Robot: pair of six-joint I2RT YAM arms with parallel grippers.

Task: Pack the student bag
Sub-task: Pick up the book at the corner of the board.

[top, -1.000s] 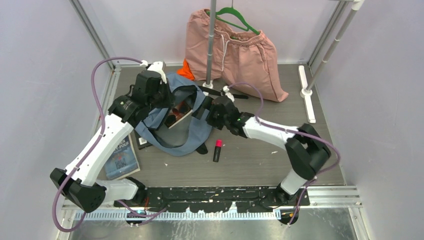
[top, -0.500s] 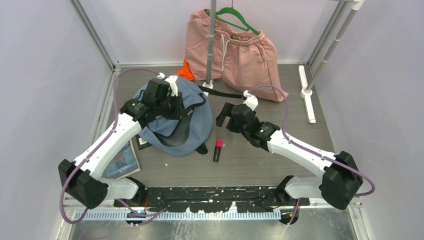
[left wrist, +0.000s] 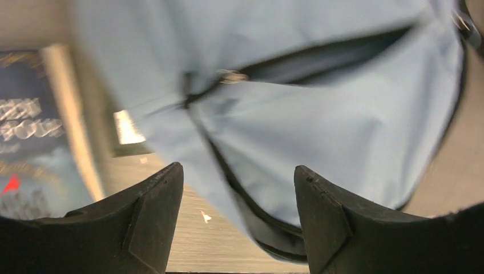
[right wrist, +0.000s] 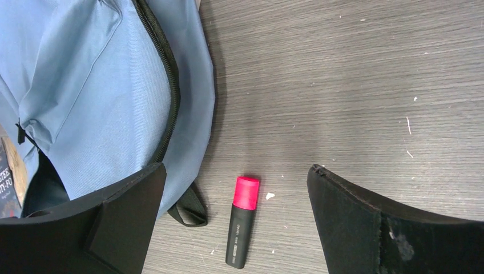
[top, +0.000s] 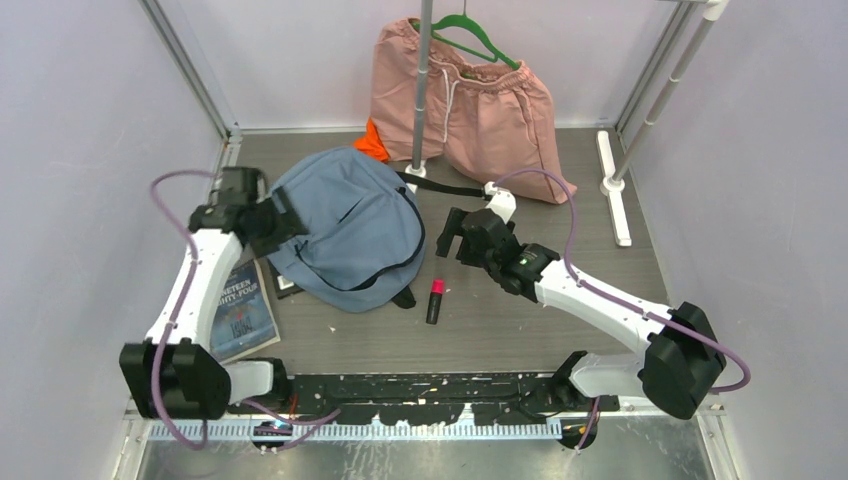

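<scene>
Grey-blue student bag (top: 345,225) with black zippers (right wrist: 170,91), pink-capped black marker (top: 435,300), salmon-pink shorts (top: 480,110).

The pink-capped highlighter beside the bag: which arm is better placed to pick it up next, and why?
Right. The open right gripper hangs close to the highlighter, which shows between its fingers in its wrist view. The left gripper is at the student bag's other side, with the bag in between.

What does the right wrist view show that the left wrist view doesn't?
Only right wrist: the pink-capped black highlighter pen, framed by the open right end effector. Only left wrist: the open left end effector. Both: the soft grey-blue fabric backpack, the grey wood-grain table and, apparently, the dark blue lettered book, just a sliver in the right view.
</scene>
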